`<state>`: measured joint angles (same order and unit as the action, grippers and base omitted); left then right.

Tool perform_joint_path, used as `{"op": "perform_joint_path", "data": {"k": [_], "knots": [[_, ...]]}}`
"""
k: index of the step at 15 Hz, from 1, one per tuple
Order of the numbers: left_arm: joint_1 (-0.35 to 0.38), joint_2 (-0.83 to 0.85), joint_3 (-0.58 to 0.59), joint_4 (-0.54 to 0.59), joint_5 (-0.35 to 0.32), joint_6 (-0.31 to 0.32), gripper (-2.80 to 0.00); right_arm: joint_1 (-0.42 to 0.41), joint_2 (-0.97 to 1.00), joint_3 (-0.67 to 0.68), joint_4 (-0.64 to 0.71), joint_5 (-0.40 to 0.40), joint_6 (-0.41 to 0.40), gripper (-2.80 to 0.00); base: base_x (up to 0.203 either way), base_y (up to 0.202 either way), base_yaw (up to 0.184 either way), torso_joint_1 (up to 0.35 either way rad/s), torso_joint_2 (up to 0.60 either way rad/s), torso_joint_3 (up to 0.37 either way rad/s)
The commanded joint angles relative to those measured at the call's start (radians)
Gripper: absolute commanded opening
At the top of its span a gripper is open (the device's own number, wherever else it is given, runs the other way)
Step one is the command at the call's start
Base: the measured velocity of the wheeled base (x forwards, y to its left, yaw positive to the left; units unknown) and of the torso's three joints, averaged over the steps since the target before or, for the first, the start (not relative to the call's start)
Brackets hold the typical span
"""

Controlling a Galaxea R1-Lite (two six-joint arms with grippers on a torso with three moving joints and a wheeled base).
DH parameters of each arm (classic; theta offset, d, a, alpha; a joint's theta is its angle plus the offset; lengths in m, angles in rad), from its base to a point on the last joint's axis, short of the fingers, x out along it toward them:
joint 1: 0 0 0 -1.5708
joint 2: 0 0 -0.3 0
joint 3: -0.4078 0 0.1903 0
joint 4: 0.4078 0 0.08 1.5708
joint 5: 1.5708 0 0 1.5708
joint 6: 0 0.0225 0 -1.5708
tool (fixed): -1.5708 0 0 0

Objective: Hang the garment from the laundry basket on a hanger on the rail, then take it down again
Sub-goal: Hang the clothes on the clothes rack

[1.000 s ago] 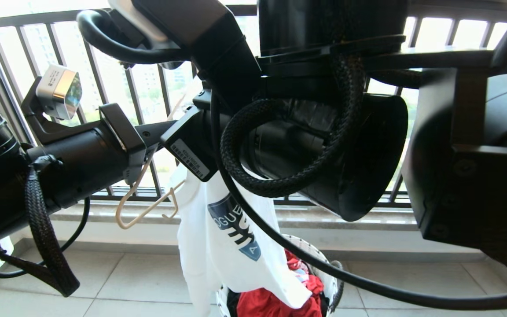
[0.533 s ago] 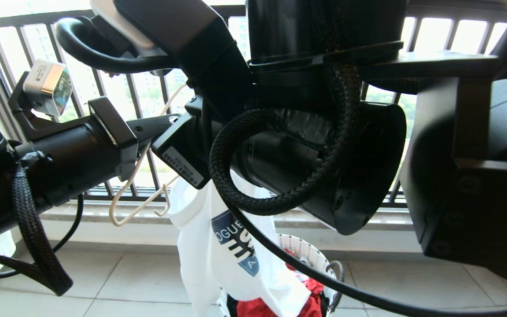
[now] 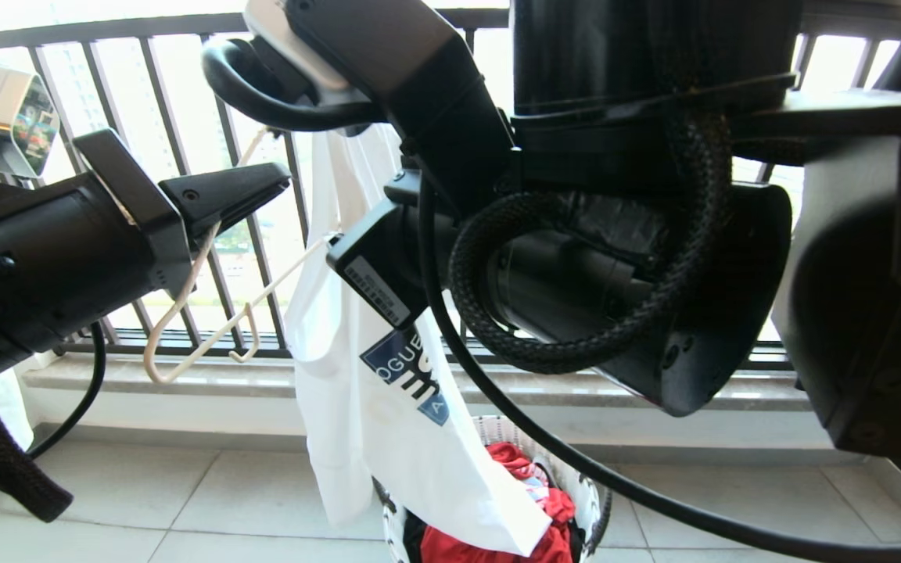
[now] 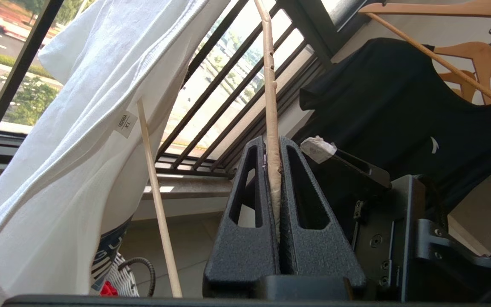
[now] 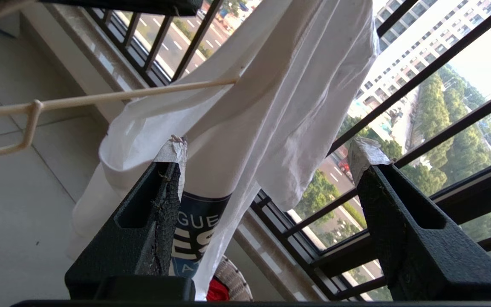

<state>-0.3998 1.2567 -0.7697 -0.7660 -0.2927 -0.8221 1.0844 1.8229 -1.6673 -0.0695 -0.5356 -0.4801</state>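
The left end effector is clamped on the hanger; the garment hangs just ahead of the right end effector, its fingers apart. Only the left wrist view shows a black shirt.

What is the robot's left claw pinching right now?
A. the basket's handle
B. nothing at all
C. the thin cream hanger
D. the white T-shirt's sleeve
C: in the left wrist view the left gripper has its jaws shut on the cream hanger, while the white T-shirt drapes over the hanger's other arm, not between the jaws.
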Motion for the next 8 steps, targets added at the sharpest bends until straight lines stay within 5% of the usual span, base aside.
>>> {"op": "perform_joint_path", "data": {"k": [1, 2, 8], "knots": [[0.001, -0.014, 0.025, -0.037, -0.031, -0.005, -2.8, -0.039, -0.067, 0.106, -0.002, -0.011, 0.004, 0.0, 0.0, 0.0, 0.0, 0.0, 0.0, 0.0], [0.005, -0.025, 0.041, -0.047, -0.073, -0.007, -2.8, -0.069, -0.087, 0.146, -0.002, -0.012, 0.012, -2.8, 0.0, 0.0, 0.0, 0.0, 0.0, 0.0], [0.045, -0.048, 0.14, -0.158, -0.322, -0.094, -2.8, -0.21, -0.197, 0.259, 0.001, 0.007, 0.091, -2.8, 0.0, 0.0, 0.0, 0.0, 0.0, 0.0]]}}
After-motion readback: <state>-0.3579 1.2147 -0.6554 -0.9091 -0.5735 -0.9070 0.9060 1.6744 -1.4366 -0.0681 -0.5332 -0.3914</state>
